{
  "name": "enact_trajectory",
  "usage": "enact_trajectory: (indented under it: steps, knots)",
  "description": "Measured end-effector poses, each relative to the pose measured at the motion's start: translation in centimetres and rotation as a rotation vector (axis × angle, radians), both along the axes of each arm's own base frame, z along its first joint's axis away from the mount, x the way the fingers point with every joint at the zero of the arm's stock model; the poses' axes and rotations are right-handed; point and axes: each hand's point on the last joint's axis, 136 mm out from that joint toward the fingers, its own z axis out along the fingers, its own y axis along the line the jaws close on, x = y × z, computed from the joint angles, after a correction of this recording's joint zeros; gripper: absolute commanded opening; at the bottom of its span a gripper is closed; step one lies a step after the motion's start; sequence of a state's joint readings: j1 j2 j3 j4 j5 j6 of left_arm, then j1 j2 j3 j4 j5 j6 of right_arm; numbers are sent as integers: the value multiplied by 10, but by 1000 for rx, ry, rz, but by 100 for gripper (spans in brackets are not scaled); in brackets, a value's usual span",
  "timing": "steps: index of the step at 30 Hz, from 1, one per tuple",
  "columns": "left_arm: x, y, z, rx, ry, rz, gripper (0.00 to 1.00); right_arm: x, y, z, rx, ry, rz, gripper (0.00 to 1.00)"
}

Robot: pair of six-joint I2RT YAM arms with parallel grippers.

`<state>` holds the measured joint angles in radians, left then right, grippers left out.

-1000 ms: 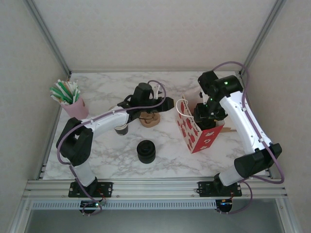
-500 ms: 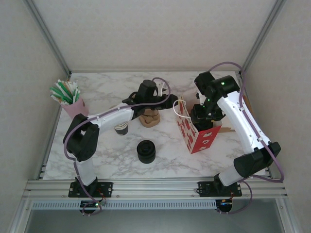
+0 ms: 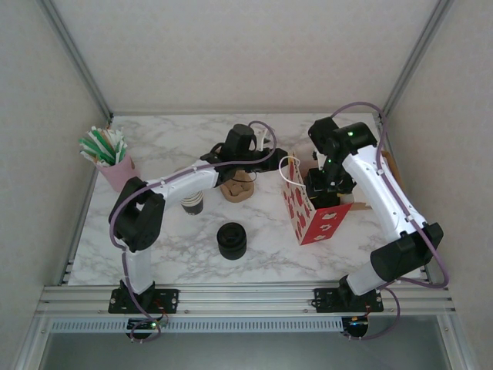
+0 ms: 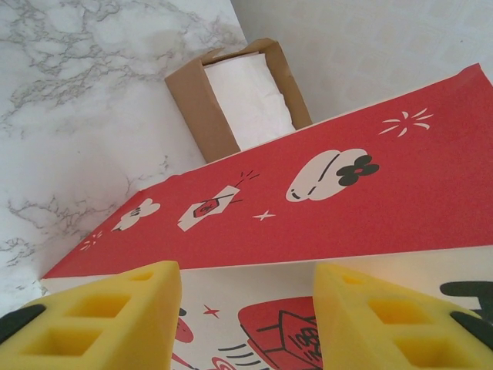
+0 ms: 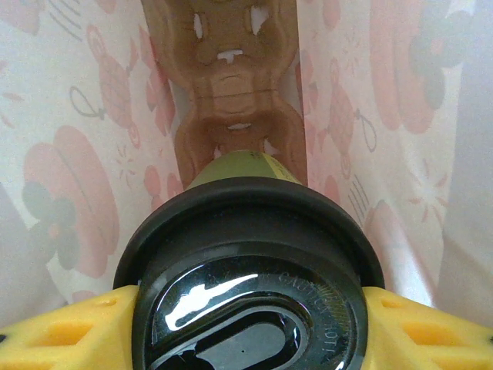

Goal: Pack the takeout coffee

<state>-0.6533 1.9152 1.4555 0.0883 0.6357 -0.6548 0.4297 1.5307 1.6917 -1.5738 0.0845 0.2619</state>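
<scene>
Right wrist view: right gripper [image 5: 250, 333] clasps the takeout coffee [image 5: 246, 301] between paper bag [image 5: 69, 154] walls, above a brown carrier [image 5: 235, 92]. Left gripper [image 4: 246, 308] hangs unclenched, empty, beside the bag.

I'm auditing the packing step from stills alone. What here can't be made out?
- Right wrist view: the lid of the takeout coffee hides its base, so contact with the carrier is unclear. The bottom edge cuts off the right gripper.
- Top view: the right arm covers the mouth of the bag, hiding the cup's depth.
- Left wrist view: the bottom edge cuts off the left gripper; contact with the bag is unclear.
</scene>
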Motion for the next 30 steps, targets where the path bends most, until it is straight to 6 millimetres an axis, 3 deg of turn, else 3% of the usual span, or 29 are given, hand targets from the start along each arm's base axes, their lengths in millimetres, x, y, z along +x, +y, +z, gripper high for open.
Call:
enact_trajectory:
  steps: [9,24,30]
  knots:
    - [-1,9,0,34,-8,22,56,4,-2,-2,3,-7,-13,63]
    - [-29,85,72,9,-166,157,86,8,-5,-3,10,-16,-29,63]
    - [-46,103,97,-12,-240,167,91,9,-4,-10,7,-8,-29,63]
